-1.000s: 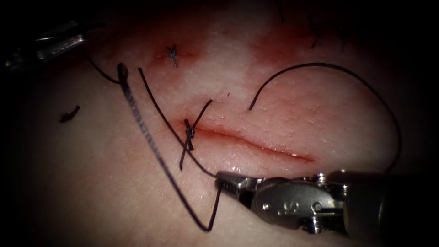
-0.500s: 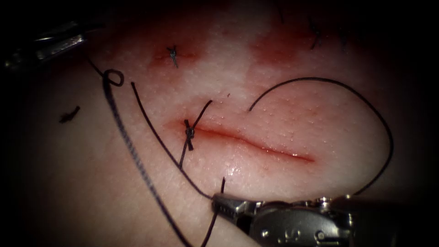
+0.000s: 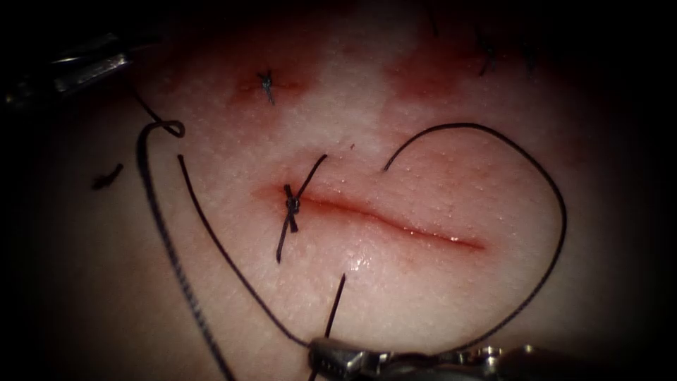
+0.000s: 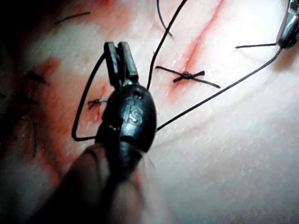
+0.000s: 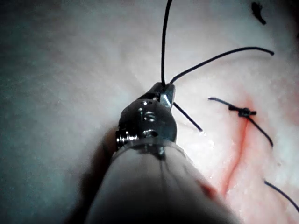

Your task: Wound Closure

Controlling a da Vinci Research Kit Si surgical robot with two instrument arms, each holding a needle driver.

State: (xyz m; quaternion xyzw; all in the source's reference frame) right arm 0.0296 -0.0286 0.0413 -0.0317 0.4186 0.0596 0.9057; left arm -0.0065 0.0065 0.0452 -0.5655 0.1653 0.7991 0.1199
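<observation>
We take the knot as our landmark: it sits at the left end of the cut in the tissue, and its two tails splay up and down from it. The rest of the cut, to the knot's right, lies unstitched and glistens with red fluid, which also stains the tissue above it.

The right claw is below the knot and a little to its right, clenched on the thread. From this grip one strand sweeps out to the right in a wide arc and goes into the skin above the cut. Another runs up and left past the knot. A short stretch runs up into the skin below the cut. We judge that the grip sits low and away from the knot so the slack lies clear of the cut.

The left claw is well up and left of the knot. Its jaws look pressed together, and a strand meets them at their side and curls away. We read this as a hold on the thread's far end, anchoring it on that side. We cannot tell where the needle is.

A snipped end lies far left of the knot, and an older stitch sits above it.

Each tool's wrist carries stamped letters, seemingly "IS".
</observation>
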